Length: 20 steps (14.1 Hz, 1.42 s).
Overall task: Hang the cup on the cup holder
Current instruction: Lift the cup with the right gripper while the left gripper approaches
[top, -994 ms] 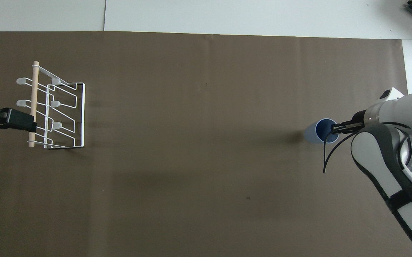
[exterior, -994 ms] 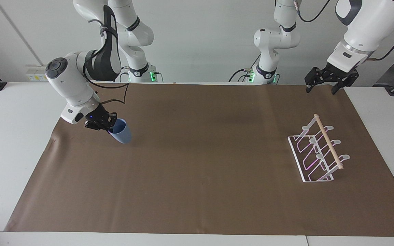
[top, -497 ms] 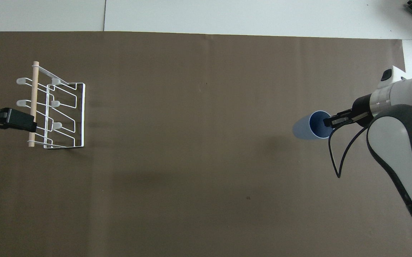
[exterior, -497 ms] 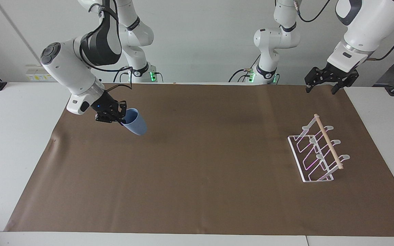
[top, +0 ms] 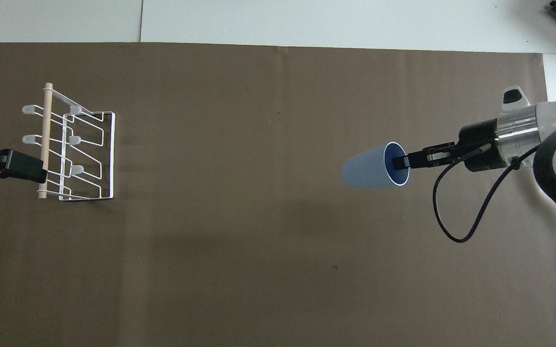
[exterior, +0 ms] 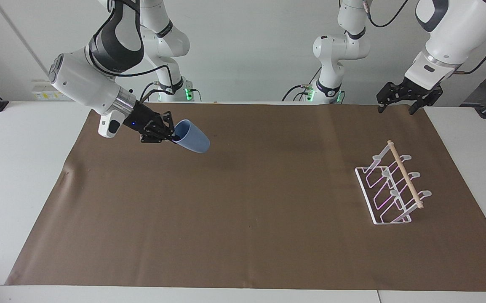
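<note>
My right gripper (exterior: 173, 134) is shut on the rim of the light-blue cup (exterior: 192, 138), one finger inside it, and holds it in the air tipped almost on its side over the brown mat at the right arm's end. The cup also shows in the overhead view (top: 372, 166), with the right gripper (top: 402, 161) at its rim. The white wire cup holder (exterior: 392, 185) with its wooden dowel stands on the mat at the left arm's end and also shows in the overhead view (top: 73, 144). My left gripper (exterior: 401, 99) waits raised, nearer the robots than the holder, its fingers spread open.
A brown mat (exterior: 243, 235) covers most of the white table (exterior: 15, 168). A black cable loops down from the right wrist (top: 456, 226).
My right gripper has lifted the cup off the mat, carried it toward the middle of the table and tipped it further onto its side. The left arm has barely moved.
</note>
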Available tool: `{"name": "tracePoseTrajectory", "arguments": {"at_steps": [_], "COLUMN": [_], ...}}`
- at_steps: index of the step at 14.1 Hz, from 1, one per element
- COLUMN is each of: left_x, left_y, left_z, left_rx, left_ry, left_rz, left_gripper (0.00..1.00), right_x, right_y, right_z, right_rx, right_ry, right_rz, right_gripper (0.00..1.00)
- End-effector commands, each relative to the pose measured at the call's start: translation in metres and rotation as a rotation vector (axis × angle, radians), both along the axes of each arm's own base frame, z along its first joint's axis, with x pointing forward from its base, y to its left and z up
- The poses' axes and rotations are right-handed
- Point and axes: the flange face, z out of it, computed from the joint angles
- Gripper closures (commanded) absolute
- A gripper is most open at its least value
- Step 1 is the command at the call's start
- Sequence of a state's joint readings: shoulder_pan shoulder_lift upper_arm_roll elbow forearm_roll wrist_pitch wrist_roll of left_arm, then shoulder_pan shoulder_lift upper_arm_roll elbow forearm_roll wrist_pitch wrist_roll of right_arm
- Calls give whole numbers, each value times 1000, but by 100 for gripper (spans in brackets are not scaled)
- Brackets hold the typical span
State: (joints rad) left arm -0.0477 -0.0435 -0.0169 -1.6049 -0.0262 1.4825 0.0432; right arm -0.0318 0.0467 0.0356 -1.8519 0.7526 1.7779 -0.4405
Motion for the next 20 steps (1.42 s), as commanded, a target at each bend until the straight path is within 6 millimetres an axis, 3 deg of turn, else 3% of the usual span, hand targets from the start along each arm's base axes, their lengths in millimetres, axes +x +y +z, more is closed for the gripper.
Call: {"name": "tracePoseTrajectory", "arguments": {"at_steps": [1,4,8,12,15,16,18,20], "left_x": [-7,-6,1,7,14,15,11,-7], "left_y": [-9,-23,-55,-92,-116,-121,-130,-155], "left_z": [2,5,14,17,16,14,11,0], "left_rx": [-58,-197,-387,-550,-648,-677,-696,-688], "left_ry": [3,26,61,166,230,247,277,329], "left_rz": [21,129,385,612,814,878,906,898], "left_gripper": [0,0,0,0,0,0,0,0], "right_x": [-7,-11,-18,-27,-30,-33,-35,-40], "right_y": [8,28,44,80,86,97,118,142], "right_z": [13,18,2,-11,-22,-24,-24,-26], "right_rx": [141,266,420,484,585,607,623,620], "right_ry": [37,124,207,309,372,386,411,433], "right_rz": [-29,-86,-142,-158,-225,-226,-263,-287], "right_gripper": [100,100,100,100,100,100,100,100]}}
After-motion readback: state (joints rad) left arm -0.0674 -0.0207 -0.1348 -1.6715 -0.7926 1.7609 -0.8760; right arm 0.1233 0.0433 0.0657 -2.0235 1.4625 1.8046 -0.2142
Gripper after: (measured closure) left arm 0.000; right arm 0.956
